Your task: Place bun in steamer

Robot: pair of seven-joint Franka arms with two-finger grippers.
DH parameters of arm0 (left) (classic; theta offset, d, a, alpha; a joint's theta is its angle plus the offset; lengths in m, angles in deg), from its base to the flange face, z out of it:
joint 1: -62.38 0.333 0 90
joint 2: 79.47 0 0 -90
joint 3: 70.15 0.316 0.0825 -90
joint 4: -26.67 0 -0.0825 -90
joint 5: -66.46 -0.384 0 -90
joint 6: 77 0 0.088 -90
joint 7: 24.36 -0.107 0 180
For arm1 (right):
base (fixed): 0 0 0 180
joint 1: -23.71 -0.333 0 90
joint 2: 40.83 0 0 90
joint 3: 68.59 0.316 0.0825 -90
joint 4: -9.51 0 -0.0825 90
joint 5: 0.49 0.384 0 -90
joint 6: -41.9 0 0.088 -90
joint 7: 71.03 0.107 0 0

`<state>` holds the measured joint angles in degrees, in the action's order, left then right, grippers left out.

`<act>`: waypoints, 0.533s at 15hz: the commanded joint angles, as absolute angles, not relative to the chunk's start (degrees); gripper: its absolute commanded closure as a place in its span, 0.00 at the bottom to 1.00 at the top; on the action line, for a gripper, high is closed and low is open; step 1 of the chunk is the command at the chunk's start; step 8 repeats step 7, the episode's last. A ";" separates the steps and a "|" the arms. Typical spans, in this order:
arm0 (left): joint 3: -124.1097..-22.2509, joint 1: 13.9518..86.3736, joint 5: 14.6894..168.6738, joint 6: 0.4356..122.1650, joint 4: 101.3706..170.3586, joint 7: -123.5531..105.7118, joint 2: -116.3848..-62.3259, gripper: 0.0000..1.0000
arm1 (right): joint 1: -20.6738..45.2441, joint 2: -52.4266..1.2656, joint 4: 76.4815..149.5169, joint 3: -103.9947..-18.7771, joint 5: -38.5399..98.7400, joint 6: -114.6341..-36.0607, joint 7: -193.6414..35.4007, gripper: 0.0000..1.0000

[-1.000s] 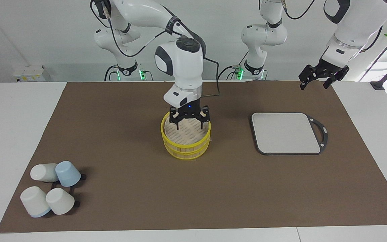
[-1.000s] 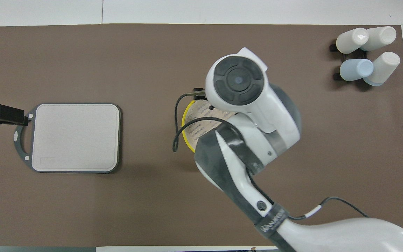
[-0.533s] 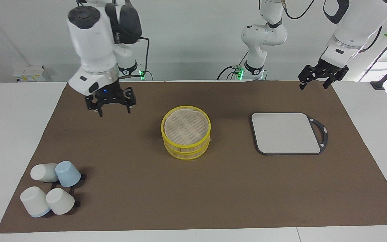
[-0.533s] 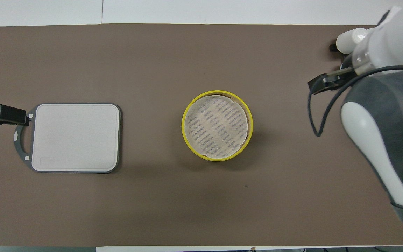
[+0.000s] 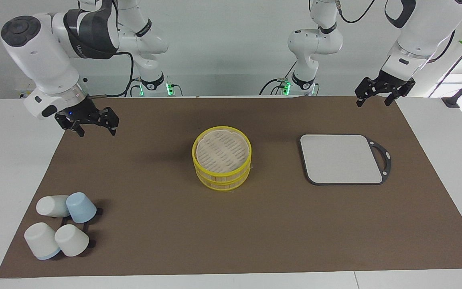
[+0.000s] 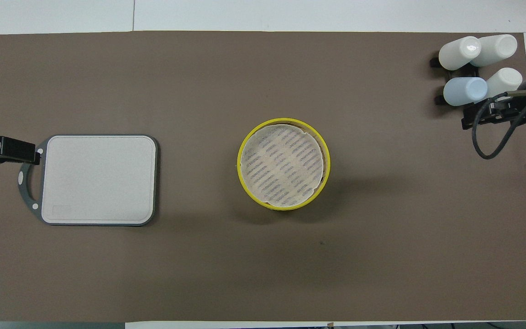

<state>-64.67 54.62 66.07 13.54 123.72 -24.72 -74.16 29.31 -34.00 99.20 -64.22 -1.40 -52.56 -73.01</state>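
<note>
The steamer (image 5: 222, 158), a two-tiered basket with yellow rims, stands in the middle of the brown mat with its pale slatted lid (image 6: 282, 164) on top. The bun is hidden; no bun shows in either view. My right gripper (image 5: 96, 131) is open and empty, up in the air over the mat's edge at the right arm's end; it also shows in the overhead view (image 6: 477, 119). My left gripper (image 5: 373, 103) is open and empty, waiting in the air over the mat's corner at the left arm's end, beside the board's handle in the overhead view (image 6: 25, 153).
A flat grey board with a dark rim (image 5: 341, 158) lies toward the left arm's end, also in the overhead view (image 6: 98, 178). Several white and blue cups (image 5: 60, 228) lie on a black rack farther from the robots at the right arm's end, also overhead (image 6: 477, 68).
My right gripper has left the top of the steamer and swung away to the right arm's end of the mat. The lid stays on the steamer. The left arm has not moved.
</note>
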 commanded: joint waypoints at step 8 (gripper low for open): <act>-64.00 54.03 66.81 13.97 123.43 -25.33 -73.85 0.00 | 30.57 -35.91 100.48 -63.58 -0.67 -53.99 -72.18 0.00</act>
